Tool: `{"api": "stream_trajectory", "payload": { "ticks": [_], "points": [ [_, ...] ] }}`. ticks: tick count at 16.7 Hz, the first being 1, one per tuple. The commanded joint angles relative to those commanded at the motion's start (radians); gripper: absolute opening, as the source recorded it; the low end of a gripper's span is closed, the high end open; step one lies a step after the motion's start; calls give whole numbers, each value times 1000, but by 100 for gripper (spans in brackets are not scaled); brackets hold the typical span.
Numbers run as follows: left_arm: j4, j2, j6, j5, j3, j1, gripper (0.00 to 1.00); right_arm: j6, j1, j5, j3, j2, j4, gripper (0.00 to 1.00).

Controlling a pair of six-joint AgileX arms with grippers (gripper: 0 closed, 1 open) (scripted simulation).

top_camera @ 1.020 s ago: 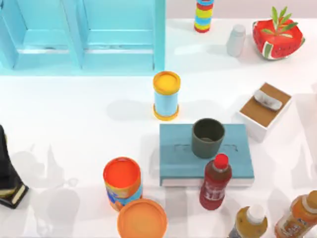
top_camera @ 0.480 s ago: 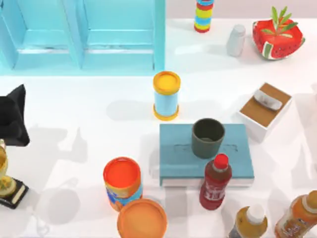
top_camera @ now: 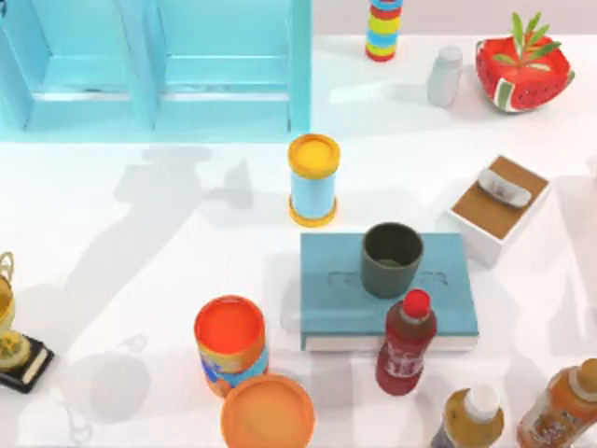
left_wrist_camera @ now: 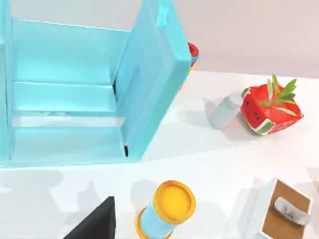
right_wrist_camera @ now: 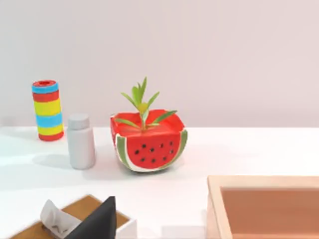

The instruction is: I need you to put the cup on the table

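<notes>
A: Start at the near edge of the bench (top_camera: 140, 215), taking the book (top_camera: 328, 303) as the landmark.

B: Nearest are an orange lid (top_camera: 268, 413) and an orange-topped can (top_camera: 230, 343), both off the book's near left corner. A red-capped bottle (top_camera: 405, 343) stands at the book's near edge, with two more bottles (top_camera: 471, 417) further right.

A: And the cup?

B: The cup (top_camera: 392, 259) stands upright on the book, near its middle (not on the white bench itself).

A: Beyond the book?

B: A yellow-lidded can (top_camera: 313, 179) just past its far left corner, a box (top_camera: 495, 207) to its right, then a blue cabinet (top_camera: 154, 65), a striped cylinder (top_camera: 383, 28), a grey bottle (top_camera: 444, 75) and a watermelon planter (top_camera: 520, 67) at the back.

A: The arms?

B: A dark tip of the left end effector (left_wrist_camera: 94, 225) sits away from the yellow-lidded can; a dark tip of the right end effector (right_wrist_camera: 97, 221) sits clear of the box. I cannot tell whether either is spread or pressed together.
</notes>
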Motion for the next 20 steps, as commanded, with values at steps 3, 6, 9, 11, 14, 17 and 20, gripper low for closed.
{"api": "stream_trajectory", "payload": {
  "ticks": [3, 6, 9, 11, 14, 17, 20],
  "points": [
    [-171, 276, -113, -23, 341, -112, 100, 0, 0, 0, 0, 0, 0, 100],
    [-344, 554, -224, -40, 649, -215, 100, 0, 0, 0, 0, 0, 0, 100],
    [-516, 829, -326, -50, 911, -300, 100, 0, 0, 0, 0, 0, 0, 100],
    [-626, 1001, -385, -53, 1054, -344, 100, 0, 0, 0, 0, 0, 0, 100],
    [-774, 1212, -456, -54, 1213, -392, 100, 0, 0, 0, 0, 0, 0, 100],
    [-876, 1342, -504, -53, 1303, -422, 100, 0, 0, 0, 0, 0, 0, 100],
    [-909, 1381, -518, -52, 1328, -431, 100, 0, 0, 0, 0, 0, 0, 100]
  ]
}}
